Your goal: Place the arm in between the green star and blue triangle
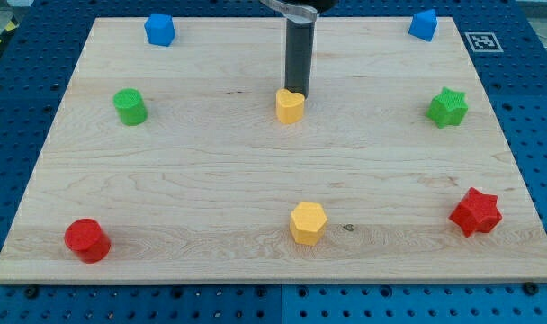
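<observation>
The green star lies near the view's right edge of the wooden board. The blue triangle-like block lies at the view's top right, above the star. My tip is at the board's upper middle, far to the left of both. It touches or stands just behind the top of a yellow heart-shaped block.
A blue block sits at the top left. A green cylinder is at the left, a red cylinder at the bottom left. A yellow hexagon is at the bottom middle, a red star at the bottom right.
</observation>
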Motion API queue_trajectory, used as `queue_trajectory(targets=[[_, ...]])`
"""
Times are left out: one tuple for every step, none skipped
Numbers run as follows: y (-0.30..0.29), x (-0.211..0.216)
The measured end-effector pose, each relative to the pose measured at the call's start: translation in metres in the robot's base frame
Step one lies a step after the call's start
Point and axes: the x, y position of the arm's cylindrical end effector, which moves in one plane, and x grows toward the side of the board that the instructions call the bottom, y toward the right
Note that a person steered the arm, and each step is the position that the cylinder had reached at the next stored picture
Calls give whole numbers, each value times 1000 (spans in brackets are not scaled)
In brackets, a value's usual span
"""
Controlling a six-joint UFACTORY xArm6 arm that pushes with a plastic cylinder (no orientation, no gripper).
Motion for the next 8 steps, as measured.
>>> queue_trajectory(targets=[[0,8],[2,10],[2,10],[5,-3],[18,-26],[45,-41],[69,-51],[72,-52]])
